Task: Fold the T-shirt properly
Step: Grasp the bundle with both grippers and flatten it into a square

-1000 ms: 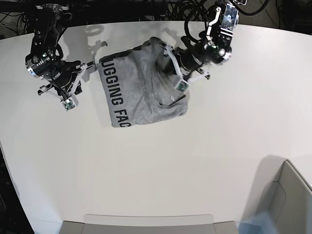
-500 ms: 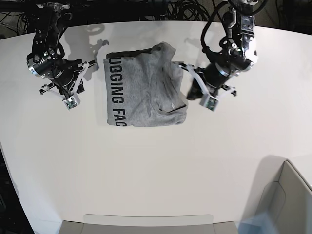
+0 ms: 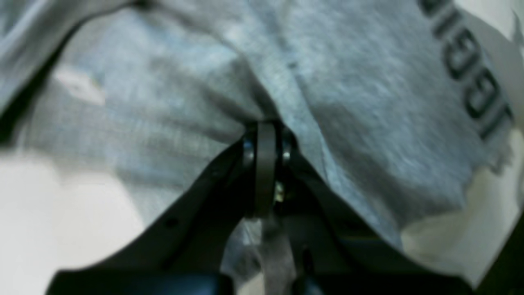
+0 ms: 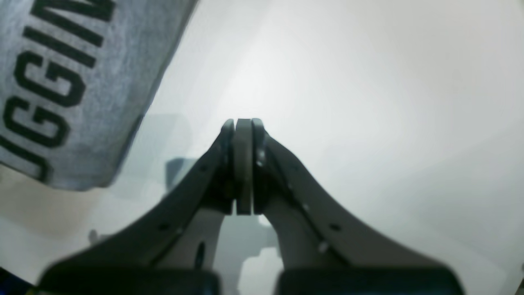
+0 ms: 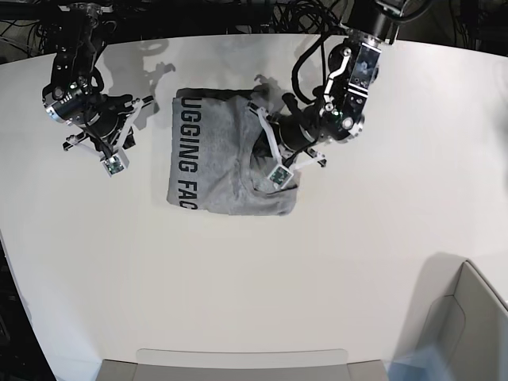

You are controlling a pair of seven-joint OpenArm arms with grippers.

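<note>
The grey T-shirt (image 5: 222,159) lies folded into a rough rectangle at the table's middle back, with black lettering (image 5: 184,151) along its left edge. My left gripper (image 5: 260,149) is over the shirt's right part. In the left wrist view the left gripper (image 3: 265,125) is shut, with its tips pressed against creased grey fabric (image 3: 172,90); no cloth shows between the jaws. My right gripper (image 5: 129,136) hovers over bare table left of the shirt. In the right wrist view the right gripper (image 4: 244,123) is shut and empty, and the lettered shirt edge (image 4: 61,82) is apart from it.
The white table (image 5: 262,270) stretches wide in front of the shirt. A grey bin (image 5: 468,317) stands at the front right corner. A grey tray edge (image 5: 238,361) runs along the front. Black cables (image 5: 294,12) hang behind the table's back edge.
My left arm swung away to the right of the shirt, then came back onto its right part. The raised right side of the shirt now lies flatter. The right arm barely moved.
</note>
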